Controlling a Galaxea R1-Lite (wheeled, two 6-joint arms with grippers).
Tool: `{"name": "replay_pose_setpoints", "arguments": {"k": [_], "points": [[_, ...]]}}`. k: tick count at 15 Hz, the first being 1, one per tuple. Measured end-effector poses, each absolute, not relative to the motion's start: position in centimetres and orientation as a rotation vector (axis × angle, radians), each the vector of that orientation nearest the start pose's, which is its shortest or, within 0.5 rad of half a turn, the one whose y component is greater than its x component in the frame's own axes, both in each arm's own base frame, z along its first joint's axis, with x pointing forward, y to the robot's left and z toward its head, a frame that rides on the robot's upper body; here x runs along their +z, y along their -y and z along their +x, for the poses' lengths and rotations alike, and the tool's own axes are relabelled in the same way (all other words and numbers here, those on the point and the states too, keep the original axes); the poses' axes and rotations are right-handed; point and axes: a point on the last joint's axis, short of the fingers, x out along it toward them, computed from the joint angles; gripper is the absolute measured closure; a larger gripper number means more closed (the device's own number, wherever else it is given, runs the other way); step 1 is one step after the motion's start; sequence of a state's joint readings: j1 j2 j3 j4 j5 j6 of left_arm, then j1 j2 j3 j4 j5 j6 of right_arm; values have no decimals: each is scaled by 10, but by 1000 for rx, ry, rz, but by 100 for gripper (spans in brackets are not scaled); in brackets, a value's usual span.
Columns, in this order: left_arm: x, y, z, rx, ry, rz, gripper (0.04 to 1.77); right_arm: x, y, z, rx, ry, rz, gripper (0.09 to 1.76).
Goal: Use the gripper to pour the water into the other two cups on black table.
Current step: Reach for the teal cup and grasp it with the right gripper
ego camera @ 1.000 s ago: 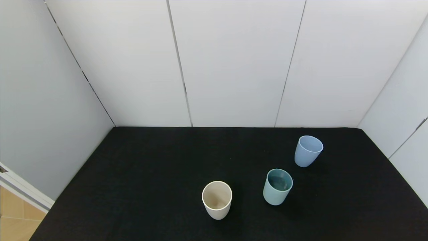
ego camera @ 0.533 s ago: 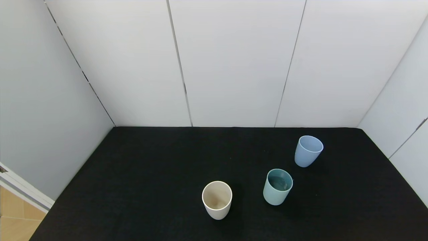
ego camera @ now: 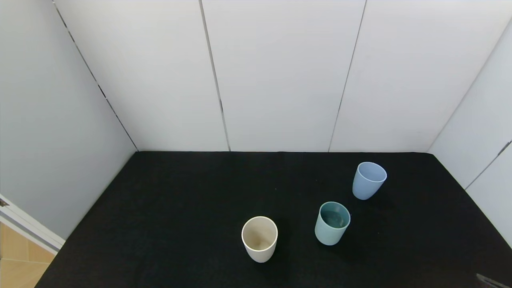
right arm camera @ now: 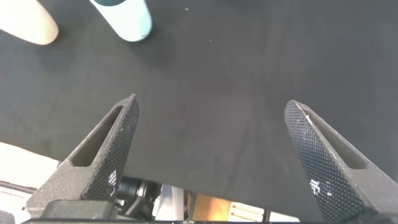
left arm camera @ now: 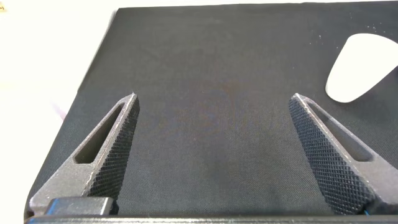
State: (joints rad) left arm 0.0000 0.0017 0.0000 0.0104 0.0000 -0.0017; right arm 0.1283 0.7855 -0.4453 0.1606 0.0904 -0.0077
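Note:
A cream-white cup [ego camera: 259,239], a teal-green cup [ego camera: 332,223] with a faint sheen of water inside, and a light blue cup [ego camera: 369,180] stand upright on the black table [ego camera: 180,208]. My right gripper [right arm camera: 211,106] is open and empty above the table's near edge; its tip just shows in the head view [ego camera: 492,281]. The right wrist view shows the teal-green cup [right arm camera: 127,18] and the cream-white cup [right arm camera: 28,25] farther off. My left gripper [left arm camera: 213,99] is open and empty over bare table, with the cream-white cup [left arm camera: 362,68] off to one side.
White wall panels [ego camera: 280,76] close the table at the back and both sides. Wooden floor [ego camera: 16,260] shows past the table's front left corner. The robot's base and floor [right arm camera: 205,208] show under the table's near edge in the right wrist view.
The tip of my right gripper has come into the head view at the bottom right corner. The cups have not moved.

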Motion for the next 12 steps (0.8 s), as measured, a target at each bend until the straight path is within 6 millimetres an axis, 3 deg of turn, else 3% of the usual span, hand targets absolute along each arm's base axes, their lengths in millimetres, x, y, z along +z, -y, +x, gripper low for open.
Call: {"name": "replay_pose_setpoints", "arguments": {"k": [8,12], "points": [[74,0,-23,0,-12,-1,9,142,-28,115,300,-582,-50,14],[74,0,-23,0,-12,-2,9,135,-41,135,354,-589,-63,14]]}}
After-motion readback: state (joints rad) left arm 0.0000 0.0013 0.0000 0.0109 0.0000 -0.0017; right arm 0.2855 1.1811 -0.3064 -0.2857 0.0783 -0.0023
